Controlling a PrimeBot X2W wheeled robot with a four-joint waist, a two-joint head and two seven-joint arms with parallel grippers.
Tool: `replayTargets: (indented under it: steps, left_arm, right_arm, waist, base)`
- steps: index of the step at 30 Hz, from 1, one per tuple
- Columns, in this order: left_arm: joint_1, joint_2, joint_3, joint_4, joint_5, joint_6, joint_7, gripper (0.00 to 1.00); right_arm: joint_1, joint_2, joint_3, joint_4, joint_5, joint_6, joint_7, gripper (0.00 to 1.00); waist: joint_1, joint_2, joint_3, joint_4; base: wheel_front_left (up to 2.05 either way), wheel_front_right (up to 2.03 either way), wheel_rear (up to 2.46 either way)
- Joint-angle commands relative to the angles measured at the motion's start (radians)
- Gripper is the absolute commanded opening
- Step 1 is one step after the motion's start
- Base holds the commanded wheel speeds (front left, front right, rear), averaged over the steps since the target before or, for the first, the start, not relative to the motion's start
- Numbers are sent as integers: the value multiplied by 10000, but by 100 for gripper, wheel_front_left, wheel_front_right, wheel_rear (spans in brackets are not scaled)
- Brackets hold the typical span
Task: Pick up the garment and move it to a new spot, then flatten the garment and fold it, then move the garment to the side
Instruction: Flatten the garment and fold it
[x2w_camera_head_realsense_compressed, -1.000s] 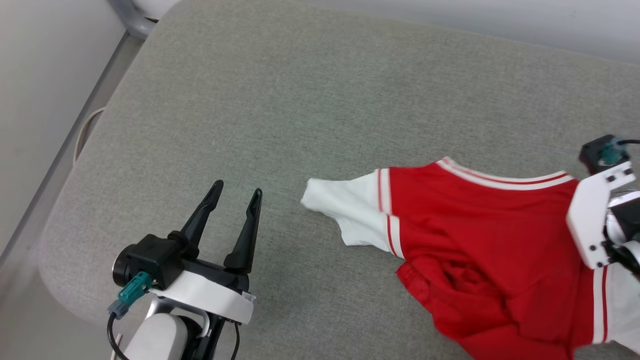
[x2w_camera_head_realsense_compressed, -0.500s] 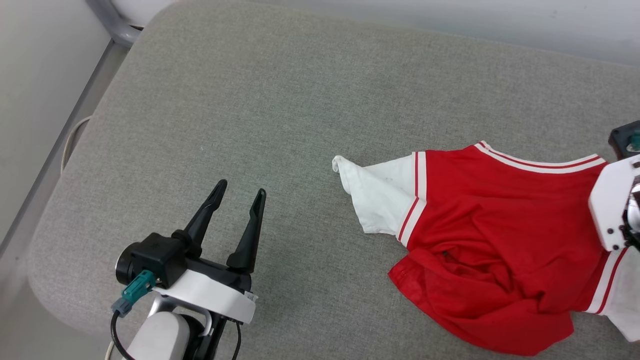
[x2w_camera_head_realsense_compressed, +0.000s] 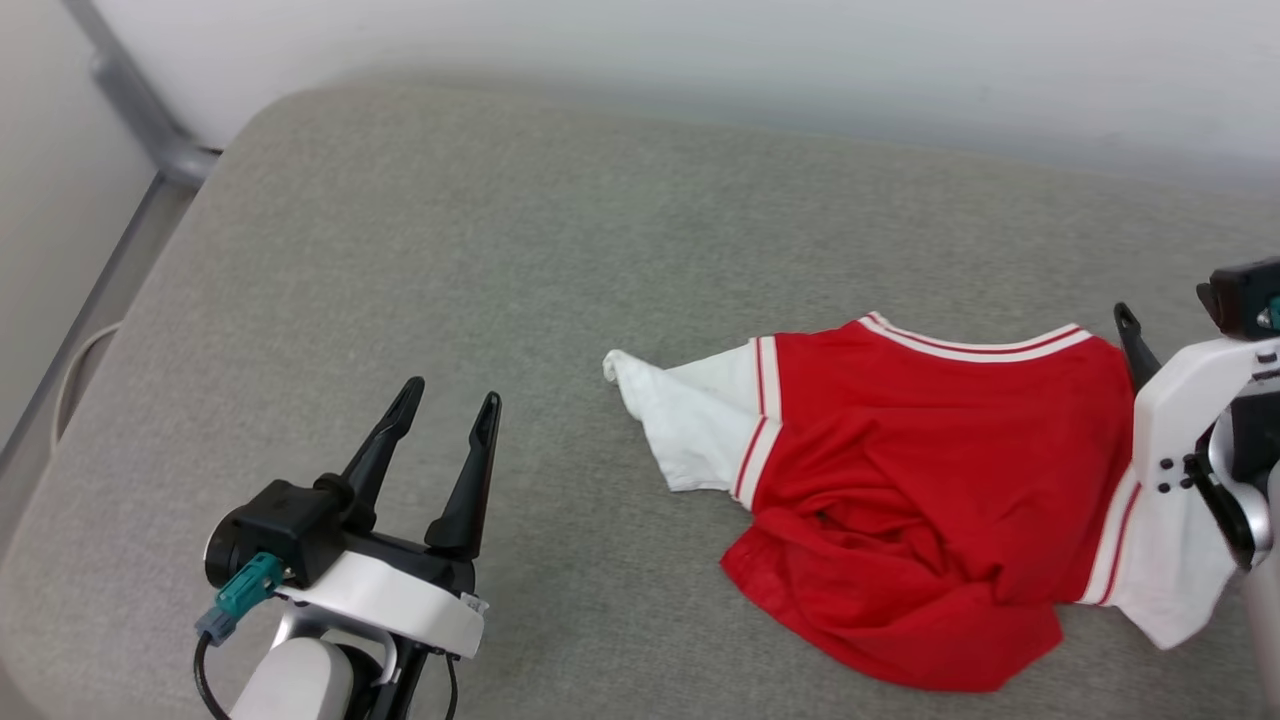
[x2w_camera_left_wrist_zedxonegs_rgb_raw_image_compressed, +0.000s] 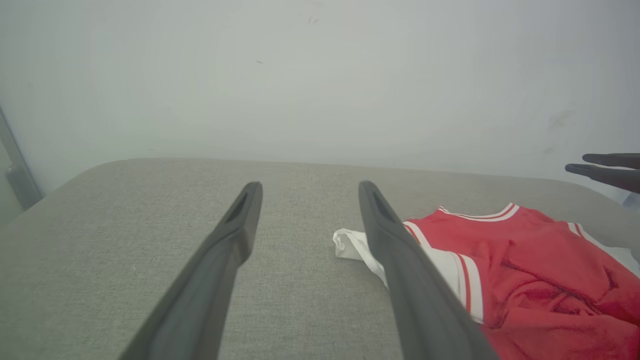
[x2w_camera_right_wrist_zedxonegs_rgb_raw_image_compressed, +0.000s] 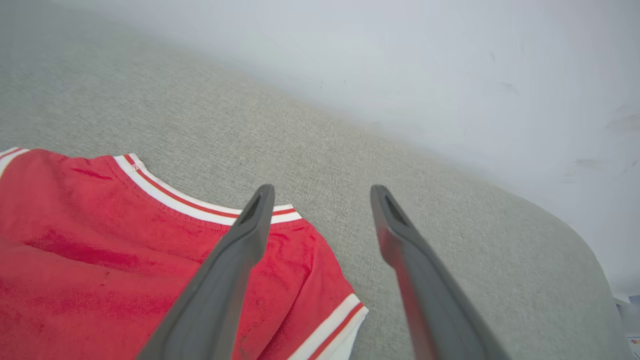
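Note:
The garment (x2w_camera_head_realsense_compressed: 920, 500) lies crumpled on the grey cushion (x2w_camera_head_realsense_compressed: 500, 250), red body up, one white sleeve (x2w_camera_head_realsense_compressed: 690, 430) pointing left and the other at the right edge. Its striped collar trim (x2w_camera_right_wrist_zedxonegs_rgb_raw_image_compressed: 195, 202) runs along the far side. My right gripper (x2w_camera_right_wrist_zedxonegs_rgb_raw_image_compressed: 322, 190) hovers open over the garment's right shoulder with nothing between its fingers; one finger (x2w_camera_head_realsense_compressed: 1138, 350) shows beside the collar's end. My left gripper (x2w_camera_head_realsense_compressed: 450, 395) stands open well left of the garment, holding nothing, and looks across the cushion at the garment (x2w_camera_left_wrist_zedxonegs_rgb_raw_image_compressed: 525, 270). The shirt's print is hidden.
A pale wall (x2w_camera_head_realsense_compressed: 700, 60) rises just behind the cushion. A grey metal post (x2w_camera_head_realsense_compressed: 140, 120) stands at the far left corner, with a floor strip and a cable loop (x2w_camera_head_realsense_compressed: 80, 370) beyond the cushion's rounded left edge. Bare cushion spreads left of and behind the garment.
My right gripper has opened and let go of the garment, which has settled onto the cushion. The head camera has tilted up. The left gripper stays open and still.

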Motion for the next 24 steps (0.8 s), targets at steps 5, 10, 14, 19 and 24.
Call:
replayTargets:
  steps: [5, 10, 14, 19, 24]
  left_arm:
    - [222, 88, 121, -3, -188, 64, 13, 100]
    - [394, 142, 182, -22, -322, 128, 81, 100]
    - [527, 111, 184, 5, -401, 188, 80, 100]
    - [784, -2, 153, 74, -526, 261, 92, 100]
    - [630, 12, -162, -115, -401, 389, 778, 100]
  right_arm:
    - [971, 727, -578, -1034, 117, -18, -1309, 100]
    - [2094, 1642, -1161, -2168, -58, -18, -2200, 100]
    - [2949, 2319, -1573, -3047, -90, -18, -2686, 100]
    - [3776, 2768, -1813, -3881, 17, -16, -3109, 100]
    - [4098, 2889, -1956, -4450, 50, -16, -3185, 100]
  waist:
    - [0, 0, -526, -761]
    - [0, 0, -710, -1206]
    - [0, 0, -814, -1460]
    - [0, 0, -830, -1707]
    - [0, 0, -682, -1918]
  base:
    - [0, 0, 0]
    - [0, 0, 0]
    - [0, 0, 0]
    - [0, 0, 0]
    - [0, 0, 0]
